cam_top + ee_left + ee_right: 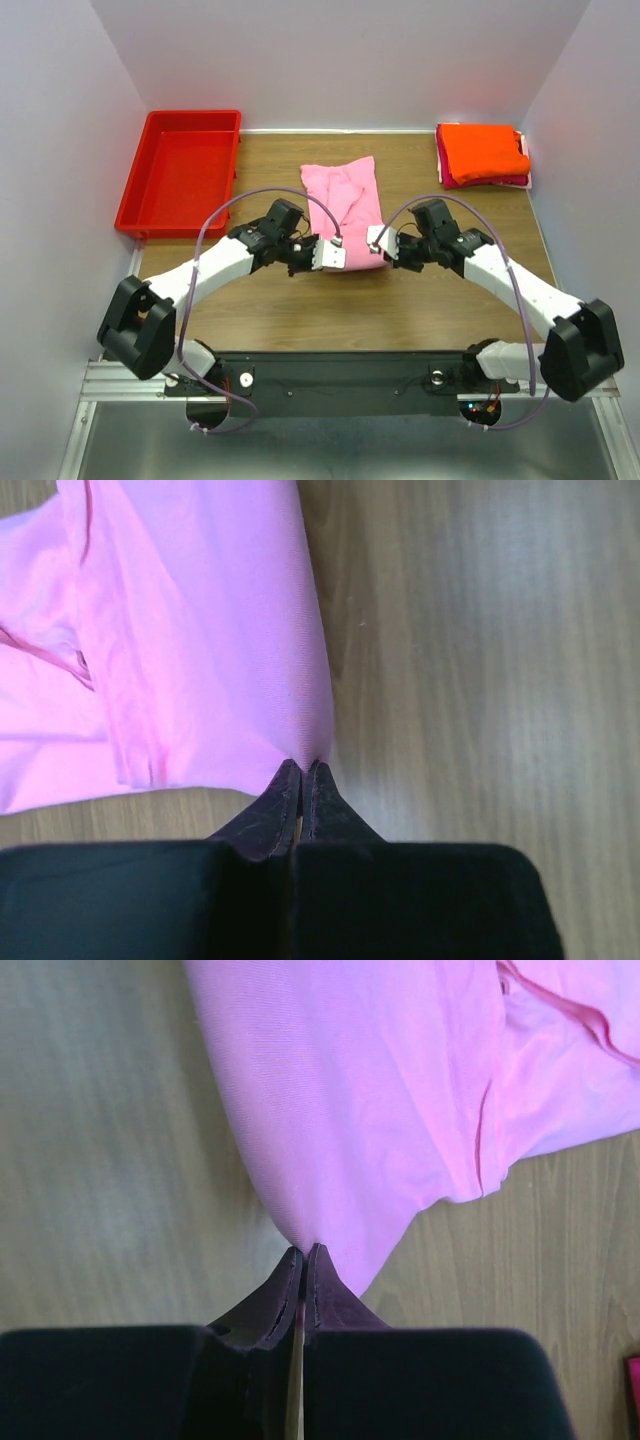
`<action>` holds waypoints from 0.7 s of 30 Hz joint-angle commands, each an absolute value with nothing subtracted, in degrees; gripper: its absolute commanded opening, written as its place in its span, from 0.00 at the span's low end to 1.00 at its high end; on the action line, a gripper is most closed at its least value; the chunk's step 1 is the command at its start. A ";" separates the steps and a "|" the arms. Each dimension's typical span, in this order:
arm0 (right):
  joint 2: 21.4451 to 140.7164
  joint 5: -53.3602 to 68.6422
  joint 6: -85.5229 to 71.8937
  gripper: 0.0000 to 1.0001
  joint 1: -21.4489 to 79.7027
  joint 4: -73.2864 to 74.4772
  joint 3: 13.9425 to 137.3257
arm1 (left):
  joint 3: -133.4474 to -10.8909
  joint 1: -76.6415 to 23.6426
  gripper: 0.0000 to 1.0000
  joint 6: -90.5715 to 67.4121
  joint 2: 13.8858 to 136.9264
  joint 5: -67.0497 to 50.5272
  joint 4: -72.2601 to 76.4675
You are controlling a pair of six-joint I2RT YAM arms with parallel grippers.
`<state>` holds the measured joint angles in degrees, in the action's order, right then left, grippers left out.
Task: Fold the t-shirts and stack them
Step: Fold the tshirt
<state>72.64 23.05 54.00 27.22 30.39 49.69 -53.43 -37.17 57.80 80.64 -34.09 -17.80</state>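
At ten o'clock on your table [300, 320] sits the red tray [180, 170]. At centre, the light pink t-shirt [345, 200] lies partly folded; your left gripper [303, 770] pinches its near-left corner, your right gripper [303, 1252] its near-right corner. At two o'clock, the orange t-shirt [483, 150] tops the darker pink-red t-shirt [490, 182].

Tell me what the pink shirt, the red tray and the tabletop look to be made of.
Pink shirt: soft knit cloth, matte; fine weave and folds show. Red tray: likely rigid plastic, slightly glossy, with a moulded rim. Tabletop: wood-grain surface, perhaps laminate, smooth.
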 commanded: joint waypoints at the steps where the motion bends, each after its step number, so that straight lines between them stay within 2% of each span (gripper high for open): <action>1: 64.88 25.57 53.96 0.01 30.48 40.51 50.55 | -54.06 -39.81 0.00 60.37 74.80 -39.11 -28.89; 5: 57.50 27.77 53.27 0.00 36.10 47.53 50.18 | -51.42 -46.38 0.00 60.47 69.88 -40.43 -33.82; 10: 51.95 30.06 48.61 0.01 42.70 51.59 51.67 | -48.96 -49.66 0.00 57.40 63.55 -43.50 -36.56; 16: 56.51 27.01 50.88 0.00 42.98 54.58 57.03 | -50.09 -49.31 0.00 52.22 61.96 -41.14 -34.81; 21: 64.85 20.31 54.13 0.01 42.63 53.35 60.99 | -55.00 -40.80 0.00 52.64 66.07 -45.70 -34.10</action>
